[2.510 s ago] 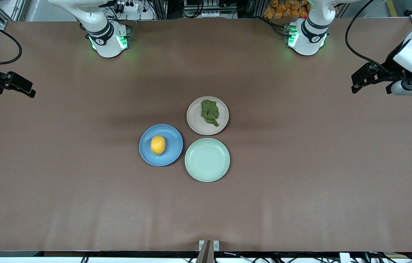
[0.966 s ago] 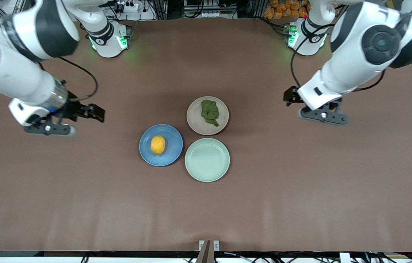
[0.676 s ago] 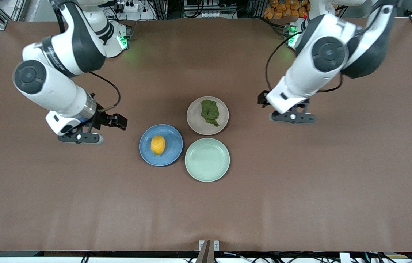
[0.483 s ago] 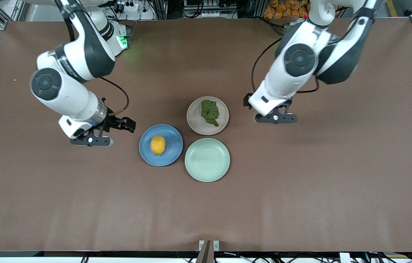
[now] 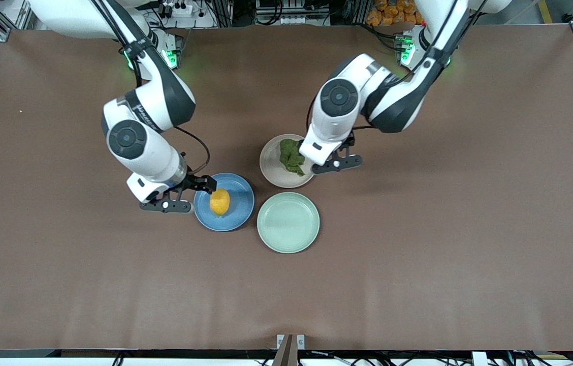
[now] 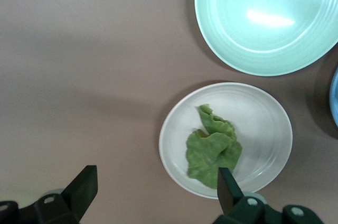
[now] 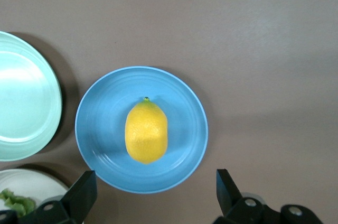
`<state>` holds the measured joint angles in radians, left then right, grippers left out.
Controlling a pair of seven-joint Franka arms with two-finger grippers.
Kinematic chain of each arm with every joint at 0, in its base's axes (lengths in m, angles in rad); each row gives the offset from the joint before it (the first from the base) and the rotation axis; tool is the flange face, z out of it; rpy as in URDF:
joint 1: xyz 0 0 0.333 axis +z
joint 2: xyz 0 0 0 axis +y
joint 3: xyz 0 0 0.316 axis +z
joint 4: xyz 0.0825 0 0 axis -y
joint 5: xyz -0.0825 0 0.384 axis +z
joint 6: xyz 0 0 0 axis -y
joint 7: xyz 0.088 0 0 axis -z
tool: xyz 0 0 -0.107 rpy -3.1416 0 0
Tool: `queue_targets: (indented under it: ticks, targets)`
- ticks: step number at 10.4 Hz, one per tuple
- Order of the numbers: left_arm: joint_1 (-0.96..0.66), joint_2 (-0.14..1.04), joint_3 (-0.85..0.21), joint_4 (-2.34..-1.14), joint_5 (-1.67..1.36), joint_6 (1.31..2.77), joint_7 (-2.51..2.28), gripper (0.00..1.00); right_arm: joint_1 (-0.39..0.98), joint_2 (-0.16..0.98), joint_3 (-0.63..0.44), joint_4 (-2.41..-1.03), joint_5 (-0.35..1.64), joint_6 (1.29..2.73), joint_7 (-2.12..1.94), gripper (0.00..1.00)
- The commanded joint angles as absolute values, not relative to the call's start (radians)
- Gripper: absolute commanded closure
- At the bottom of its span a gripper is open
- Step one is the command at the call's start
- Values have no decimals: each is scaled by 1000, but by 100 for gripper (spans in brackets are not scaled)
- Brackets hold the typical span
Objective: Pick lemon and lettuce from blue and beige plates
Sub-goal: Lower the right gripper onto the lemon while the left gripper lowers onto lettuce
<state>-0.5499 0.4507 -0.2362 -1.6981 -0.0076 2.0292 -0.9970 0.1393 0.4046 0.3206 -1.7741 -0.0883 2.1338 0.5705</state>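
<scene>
The smooth oval yellow lemon [image 5: 219, 202] has a tiny green tip and a bumpy, shiny skin. It lies in the middle of the round shiny blue plate [image 5: 238, 213]. The crinkly dark green lettuce leaf [image 5: 291, 156] is soft and folded up. It lies on the round pale beige plate [image 5: 274, 173], toward the left arm's end of that plate.

A round mint-green plate [image 5: 288, 222] with faint rings sits nearest the front camera. From this plate, the blue plate is at about 10 o'clock and the beige plate is at about 12 o'clock. All three plates sit close together on the flat matte brown worktop [image 5: 418, 244].

The right gripper [image 5: 187, 190] hangs over the edge of the blue plate, just beside the lemon, at the right arm's end. Its black jaws are spread wide and hold nothing.

The left gripper [image 5: 328, 158] hangs over the edge of the beige plate, just beside the lettuce. Its black jaws are spread wide too, with nothing in them.
</scene>
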Motion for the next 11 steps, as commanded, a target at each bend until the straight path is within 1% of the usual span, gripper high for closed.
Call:
queue_targets:
  ticks: [1, 5, 9, 11]
  targets:
    - [-615, 547, -230, -1661, 29, 2091, -1110, 0, 146, 451, 333, -1767, -142, 2174, 636, 0]
    - [-681, 646, -222, -1632, 86, 2181, -1218, 0, 161, 537, 348, -1767, -245, 2264, 761, 0]
    - [-712, 693, -225, -1629, 126, 2183, -1204, 0, 172, 615, 364, -1769, -389, 2328, 895, 0]
    - [-733, 716, -224, -1628, 123, 2207, -1204, 0, 175, 638, 368, -1769, -432, 2341, 939, 0]
